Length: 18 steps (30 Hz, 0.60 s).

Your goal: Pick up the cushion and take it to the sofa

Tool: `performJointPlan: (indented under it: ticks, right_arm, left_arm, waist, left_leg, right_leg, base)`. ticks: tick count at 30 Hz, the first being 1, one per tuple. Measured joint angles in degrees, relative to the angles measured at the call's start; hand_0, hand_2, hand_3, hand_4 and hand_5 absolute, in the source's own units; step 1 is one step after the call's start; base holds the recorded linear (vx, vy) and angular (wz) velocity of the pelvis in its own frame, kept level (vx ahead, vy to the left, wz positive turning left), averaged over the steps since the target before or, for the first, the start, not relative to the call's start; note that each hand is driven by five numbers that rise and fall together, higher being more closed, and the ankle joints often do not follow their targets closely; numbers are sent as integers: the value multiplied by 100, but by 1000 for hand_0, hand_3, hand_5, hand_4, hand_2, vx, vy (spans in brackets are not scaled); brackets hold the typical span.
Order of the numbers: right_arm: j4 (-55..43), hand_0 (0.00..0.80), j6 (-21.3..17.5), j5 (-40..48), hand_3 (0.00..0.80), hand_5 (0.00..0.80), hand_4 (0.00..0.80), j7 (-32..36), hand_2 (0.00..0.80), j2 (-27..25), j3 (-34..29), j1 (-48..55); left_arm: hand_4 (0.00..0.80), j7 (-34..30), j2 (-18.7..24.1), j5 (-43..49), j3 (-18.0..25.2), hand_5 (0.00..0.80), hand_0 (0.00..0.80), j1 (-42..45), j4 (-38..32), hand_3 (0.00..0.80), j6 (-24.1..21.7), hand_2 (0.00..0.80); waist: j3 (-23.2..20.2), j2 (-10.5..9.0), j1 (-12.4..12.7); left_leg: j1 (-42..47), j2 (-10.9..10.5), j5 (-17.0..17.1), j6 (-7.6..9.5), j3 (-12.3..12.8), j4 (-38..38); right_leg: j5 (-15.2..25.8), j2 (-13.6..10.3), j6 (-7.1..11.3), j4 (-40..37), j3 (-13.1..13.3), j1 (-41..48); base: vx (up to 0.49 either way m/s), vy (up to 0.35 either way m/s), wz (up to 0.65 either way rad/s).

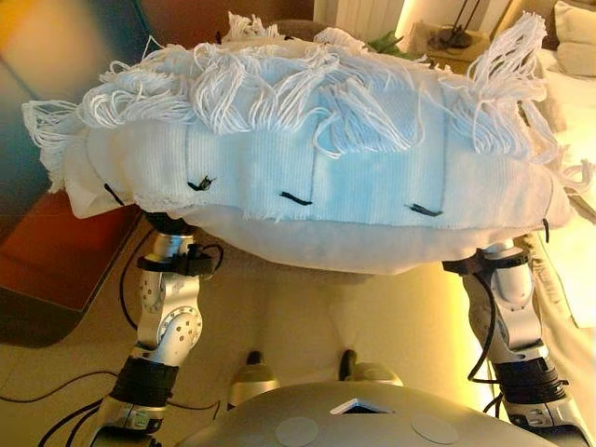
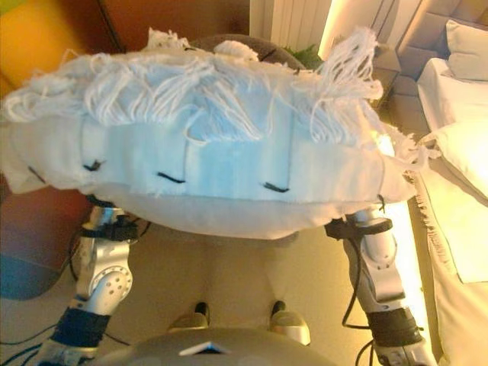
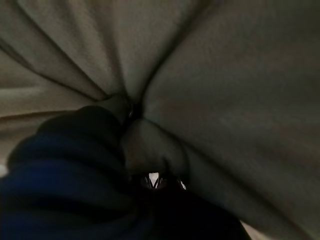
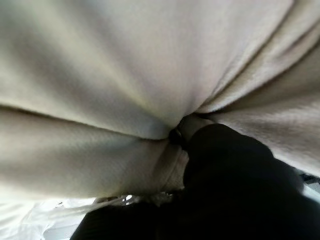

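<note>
both arms raised under white fringed cushion (image 1: pixel 307 186), carrying it.

One white fringed cushion (image 1: pixel 307 186). Two hands under it, left hand (image 3: pixel 65 165) and right hand (image 4: pixel 235 170). Two pale pillows (image 2: pixel 467 46) at the far right.

No words, numbers, labels or signs can be read anywhere. The white fringed cushion (image 1: pixel 307 177) bears only short dark stitches (image 1: pixel 296 198) across its front panel, and they form no letters. Both wrist views show plain cloth with no print.
</note>
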Motion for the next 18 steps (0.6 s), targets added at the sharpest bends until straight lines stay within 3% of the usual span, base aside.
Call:
performJointPlan:
  ticks: [1,4,7,9,10,11,12,14,17,18]
  right_arm:
    - [0,800,0,-1,800,800,800,-4,800,-49,7,-18]
    - [61,800,0,13,800,800,800,-5,800,-69,37,-72]
    - [100,800,-1,17,800,800,800,4,800,-60,147,-112]
    - [101,800,-6,15,800,800,800,-2,800,-78,152,-175]
    - [100,800,-11,15,800,800,800,-9,800,-91,146,-197]
    - [101,800,-21,9,800,800,800,-67,800,-122,156,-197]
    - [109,800,-18,3,800,800,800,-157,800,-94,217,-202]
    - [139,800,-6,-82,800,800,800,-304,800,-72,445,-199]
    - [154,800,12,-173,800,800,800,-369,800,-70,571,-185]
    - [163,800,24,-207,800,800,800,-368,800,-69,598,-185]
  left_arm:
    - [800,4,1,-1,-7,800,800,-1,6,800,-29,800]
    - [800,8,-49,-3,-22,800,800,-2,42,800,-93,800]
    - [800,19,-79,-40,-19,800,800,21,108,800,-110,800]
    - [800,68,-108,-36,-29,800,800,44,106,800,-109,800]
    - [800,93,-125,-33,-33,800,800,35,106,800,-105,800]
    - [800,159,-188,-29,-72,800,800,17,107,800,-94,800]
    - [800,231,-235,-30,-81,800,800,1,108,800,-87,800]
    - [800,342,-260,-43,-66,800,800,9,238,800,-100,800]
    - [800,358,-251,-56,-31,800,800,94,320,800,-109,800]
    - [800,358,-256,-57,-4,800,800,142,321,800,-117,800]
  waist:
    - [12,-9,1]
    - [183,-80,19]
    - [419,-200,162]
    - [478,-101,167]
    - [511,37,130]
    - [546,165,124]
    - [591,233,164]
    - [678,207,183]
    - [783,170,359]
    - [903,144,493]
  left_leg:
    - [-84,50,23,-80,11,127]
    - [-246,132,20,-78,50,514]
    - [-321,148,-37,62,26,1132]
    - [-295,61,-180,143,-169,1203]
    - [-281,25,-351,161,-177,1162]
    - [-302,-38,-604,105,-181,1051]
    - [-290,-115,-619,-31,-315,968]
    - [-285,-271,-641,-40,-487,943]
    - [-204,-338,-687,-14,-559,1008]
    - [-293,-345,-842,-45,-662,1394]
  right_leg:
    - [-3,29,-29,-4,68,-53]
    - [-32,149,-115,57,84,-89]
    - [-187,142,-284,269,279,-80]
    - [-198,150,-300,362,395,-96]
    - [-203,185,-291,414,414,-138]
    - [-195,246,-275,487,472,-227]
    - [-173,260,-242,568,541,-318]
    - [-152,214,-188,599,653,-405]
    - [-133,220,-153,624,868,-448]
    - [-124,246,-195,617,1015,-419]
  base:
    - [-84,-264,0]
    - [-17,-256,-3]
    - [92,-94,-29]
    - [153,-25,-32]
    - [175,-15,-22]
    - [256,15,-36]
    - [324,41,-35]
    - [384,57,-29]
    - [385,62,-34]
    - [534,123,-4]
